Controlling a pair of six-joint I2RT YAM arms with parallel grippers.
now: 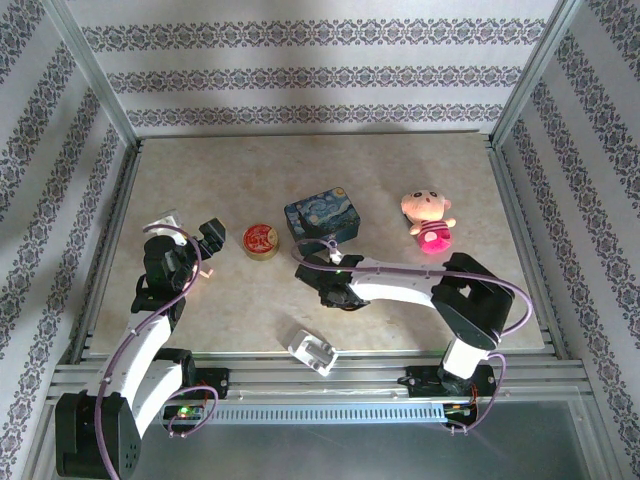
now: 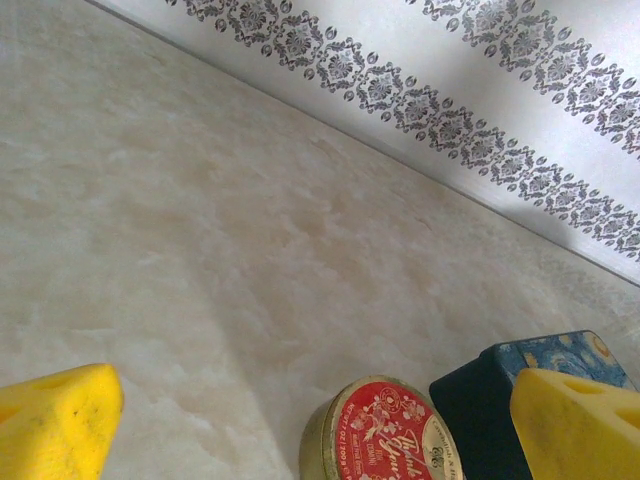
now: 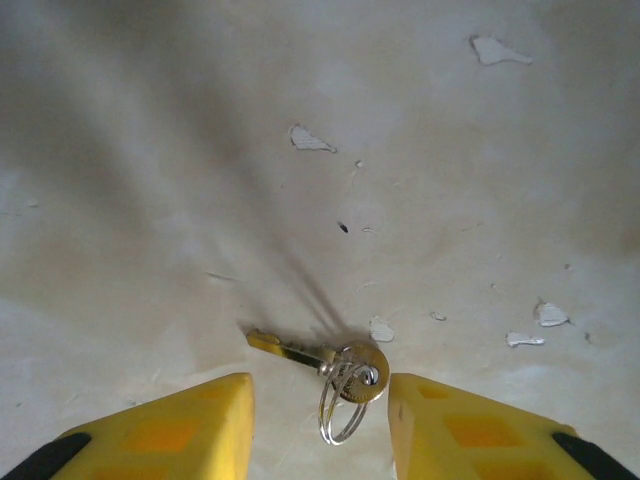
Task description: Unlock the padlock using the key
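The top view looks down from above and behind the arm bases onto the whole surface (image 1: 200, 190). The left wrist view sits low, facing the far edge, sharing the red tin (image 2: 385, 432) and blue tin (image 2: 560, 352) with the top view. The right wrist view points steeply down, close above the key (image 3: 320, 355).

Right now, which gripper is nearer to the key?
Right. The right gripper sits over the key, which lies between its open jaws; the left gripper hangs far to the left, by the red tin.

Small metal key (image 3: 318, 355), flat, blade leftward, on a silvery ring (image 3: 338, 418)
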